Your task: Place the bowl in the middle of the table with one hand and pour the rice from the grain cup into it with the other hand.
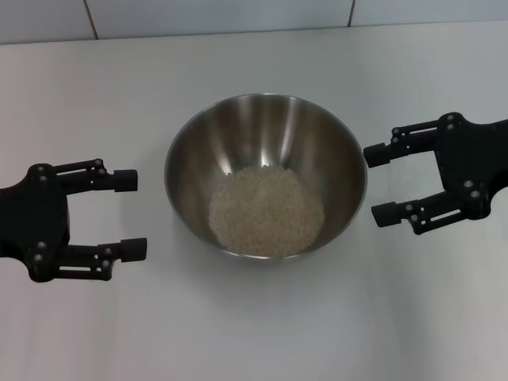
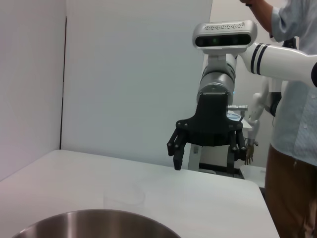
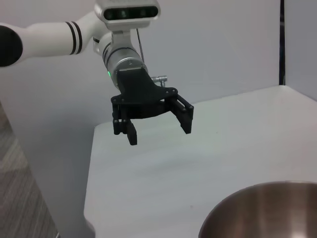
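The steel bowl point(image 1: 266, 127) stands in the middle of the white table point(image 1: 254, 333), with a heap of rice point(image 1: 266, 210) in its bottom. My left gripper point(image 1: 131, 215) is open and empty, left of the bowl and apart from it. My right gripper point(image 1: 378, 184) is open and empty, just right of the bowl's rim. The left wrist view shows the bowl's rim point(image 2: 94, 218), the right gripper point(image 2: 210, 157) beyond it, and a faint translucent grain cup point(image 2: 124, 197) upright on the table past the bowl. The cup does not show in the head view. The right wrist view shows the bowl point(image 3: 262, 208) and the left gripper point(image 3: 158, 132).
A person point(image 2: 292, 129) stands beyond the table's far end on my right side. A tiled wall point(image 1: 238, 12) runs behind the table. The table's edge point(image 3: 91, 173) drops off on my left side.
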### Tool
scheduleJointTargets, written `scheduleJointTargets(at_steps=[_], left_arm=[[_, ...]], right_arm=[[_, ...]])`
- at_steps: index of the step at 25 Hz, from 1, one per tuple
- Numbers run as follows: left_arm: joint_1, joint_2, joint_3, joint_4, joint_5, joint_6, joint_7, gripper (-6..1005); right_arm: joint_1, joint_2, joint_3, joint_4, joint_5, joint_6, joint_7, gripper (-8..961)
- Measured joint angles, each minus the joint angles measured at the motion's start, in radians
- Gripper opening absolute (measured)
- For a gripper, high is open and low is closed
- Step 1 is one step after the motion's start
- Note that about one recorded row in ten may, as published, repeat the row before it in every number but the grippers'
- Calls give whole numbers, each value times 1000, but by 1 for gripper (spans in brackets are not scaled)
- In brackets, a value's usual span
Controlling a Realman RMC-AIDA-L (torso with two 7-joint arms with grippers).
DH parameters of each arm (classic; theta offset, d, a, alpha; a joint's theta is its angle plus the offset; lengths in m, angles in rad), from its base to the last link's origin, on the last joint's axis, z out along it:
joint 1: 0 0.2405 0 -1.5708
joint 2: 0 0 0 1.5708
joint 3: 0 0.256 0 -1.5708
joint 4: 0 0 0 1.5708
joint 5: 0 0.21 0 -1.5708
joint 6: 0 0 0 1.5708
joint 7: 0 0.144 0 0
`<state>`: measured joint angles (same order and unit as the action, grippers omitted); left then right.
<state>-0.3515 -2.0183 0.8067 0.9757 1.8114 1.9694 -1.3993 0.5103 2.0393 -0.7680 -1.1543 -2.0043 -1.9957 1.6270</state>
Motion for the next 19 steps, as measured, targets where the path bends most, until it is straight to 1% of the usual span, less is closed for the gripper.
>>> scheduleJointTargets(at_steps=[6, 19], left_arm=[[-4, 0, 0, 0, 0, -1, 0, 846], [-6, -4, 0, 0, 0, -5, 0, 846]], right_arm=[[4, 15, 0, -18, -7, 3, 14, 784], [1, 25, 0, -24, -7, 11, -11, 785]])
